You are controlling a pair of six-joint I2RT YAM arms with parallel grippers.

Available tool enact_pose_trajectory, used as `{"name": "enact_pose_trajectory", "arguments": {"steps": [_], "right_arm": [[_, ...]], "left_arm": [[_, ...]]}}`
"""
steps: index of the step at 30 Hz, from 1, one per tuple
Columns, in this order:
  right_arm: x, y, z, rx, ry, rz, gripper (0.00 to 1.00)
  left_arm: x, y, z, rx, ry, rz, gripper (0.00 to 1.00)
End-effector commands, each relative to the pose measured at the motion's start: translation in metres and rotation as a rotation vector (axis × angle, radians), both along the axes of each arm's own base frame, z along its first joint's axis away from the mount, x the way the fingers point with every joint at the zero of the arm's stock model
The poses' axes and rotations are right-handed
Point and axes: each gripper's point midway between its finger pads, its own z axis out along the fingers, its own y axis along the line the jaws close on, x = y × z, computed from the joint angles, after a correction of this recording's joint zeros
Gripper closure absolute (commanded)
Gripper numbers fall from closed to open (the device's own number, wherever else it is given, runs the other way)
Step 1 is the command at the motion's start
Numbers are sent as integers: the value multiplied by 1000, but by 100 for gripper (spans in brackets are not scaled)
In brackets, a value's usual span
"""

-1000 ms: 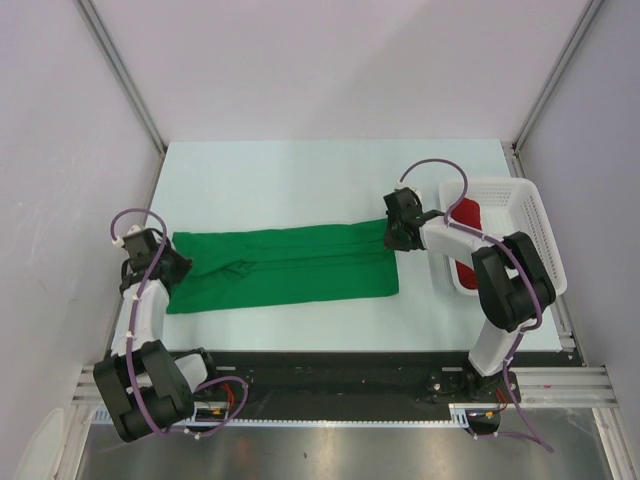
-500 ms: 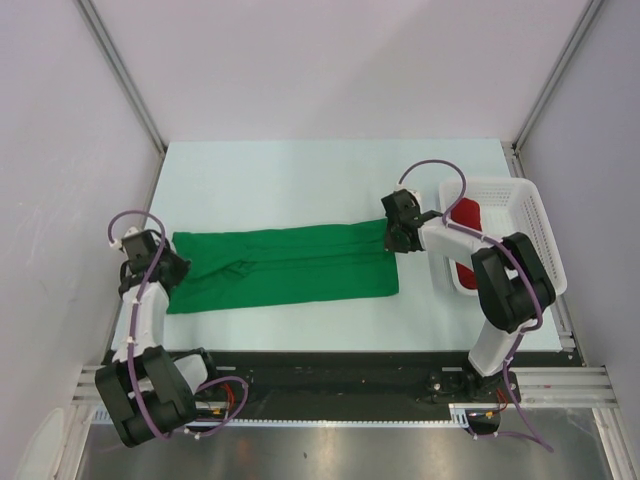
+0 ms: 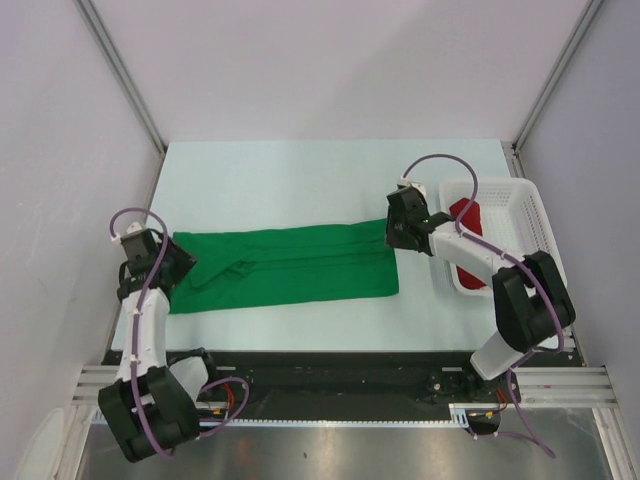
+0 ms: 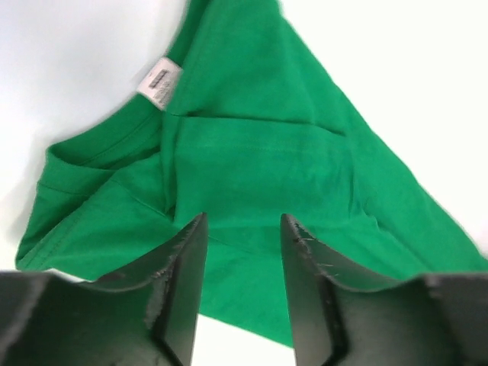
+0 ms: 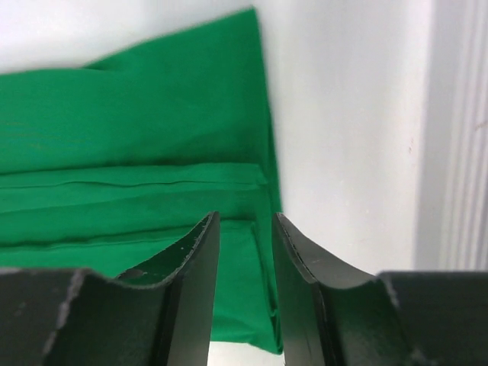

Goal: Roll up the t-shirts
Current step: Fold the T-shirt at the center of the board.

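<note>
Green cloth t-shirt point(image 3: 290, 265), folded into a long strip, lies flat mid-table in the overhead view, its long axis running left to right. My left gripper point(image 3: 168, 268) is at its left end and my right gripper point(image 3: 392, 232) at its upper right corner, both equally near. A red rolled t-shirt point(image 3: 466, 214) sits in the white mesh basket point(image 3: 530, 215) at right.

Left wrist view: my jaws are parted and empty, with the collar end and its white neck label point(image 4: 158, 82) just ahead.

Right wrist view: my jaws are parted and empty over the hem corner.
</note>
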Motion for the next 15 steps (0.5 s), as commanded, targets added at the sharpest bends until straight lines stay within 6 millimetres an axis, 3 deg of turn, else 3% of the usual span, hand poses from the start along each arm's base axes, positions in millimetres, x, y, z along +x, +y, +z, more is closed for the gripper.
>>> {"name": "enact_pose_trajectory", "arguments": {"steps": [1,5,6,7,12,15], "right_arm": [[14,19,37,65,-129,49,61],[30,34,39,75,-164,82,61],[36,36,42,74,-175,87,61],[41,40,37,73,-173,93,61],[54,53,29,74,-176,111,62],[55,57,21,63,-168,116,63]], "left_arm": [[16,-21,52,124,-99,-149,46],[33,-58,64,178,-103,-298,43],[38,-67,53,179,-51,-336,44],[44,-93,60,184,-62,-416,46],[68,-123,38,236,8,-464,63],[81,-129,21,258,65,-461,66]]}}
